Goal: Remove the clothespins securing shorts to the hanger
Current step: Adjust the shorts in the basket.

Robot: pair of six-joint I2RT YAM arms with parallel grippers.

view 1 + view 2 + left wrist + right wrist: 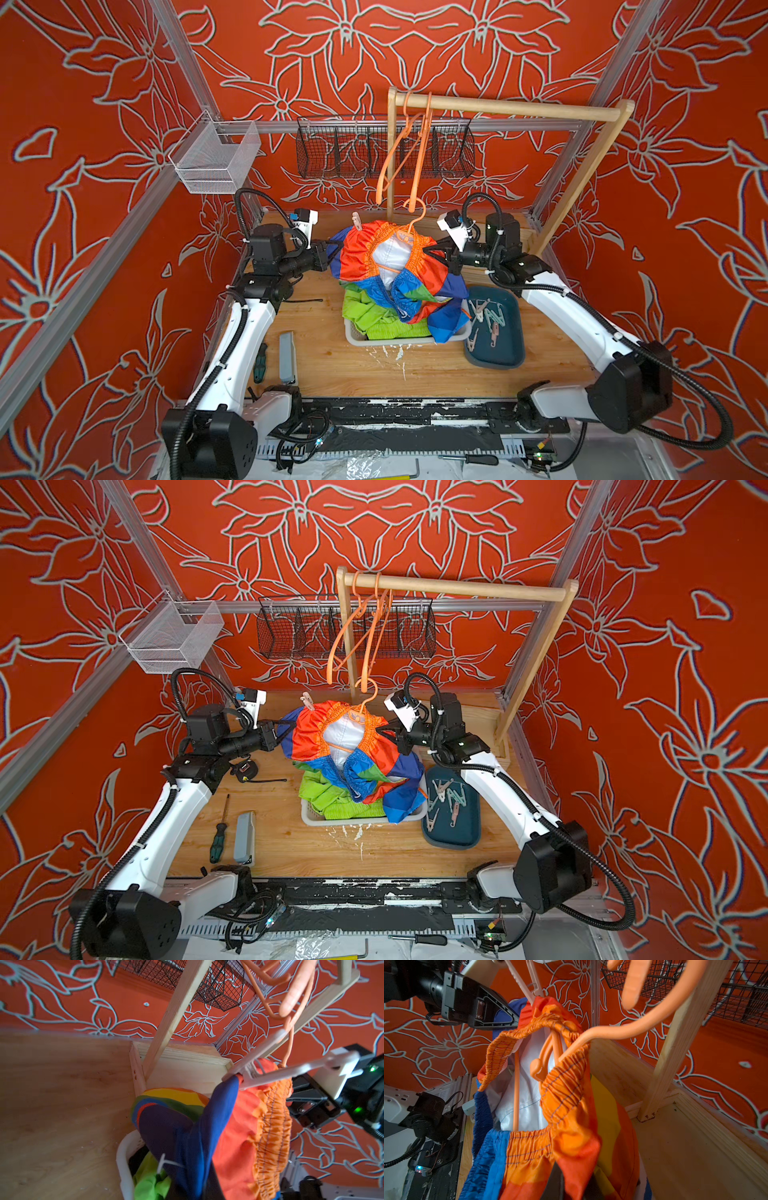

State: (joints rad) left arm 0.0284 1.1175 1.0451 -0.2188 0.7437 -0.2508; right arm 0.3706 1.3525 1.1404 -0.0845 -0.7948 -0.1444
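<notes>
On the left, we are seeing the left hand (330,254) clenched on the dark blue edge of the rainbow shorts (357,257). The shorts are hanging off the orange hanger (417,216), above the white basket (399,341) at the middle of the tabletop (332,365).

Just beside that grip, the one clothespin (356,221) we are finding on the garment is standing up from the waistband. It is pale and small, with its jaws biting the fabric and its two legs splayed free above. We are judging it light and rigid: a sprung plastic peg that is only going to open when both legs are pinched together near their free ends. Taking it at the jaw end would be achieving nothing, and the smooth plastic may be slipping in the grip.

The shorts are reading as thin, slick, floppy cloth with a gathered elastic waist, so they are likely to sag and swing rather than resist a pull.

Further right, the right hand (434,252) is closed on the far side of the waistband — whether the hanger's arm is also inside that grip we cannot tell. At the far right, loose clothespins (480,311) are lying in the teal tray (511,332).

We are finding no brand, label or legible writing anywhere — the white lining (390,253) is showing only stitching.
</notes>
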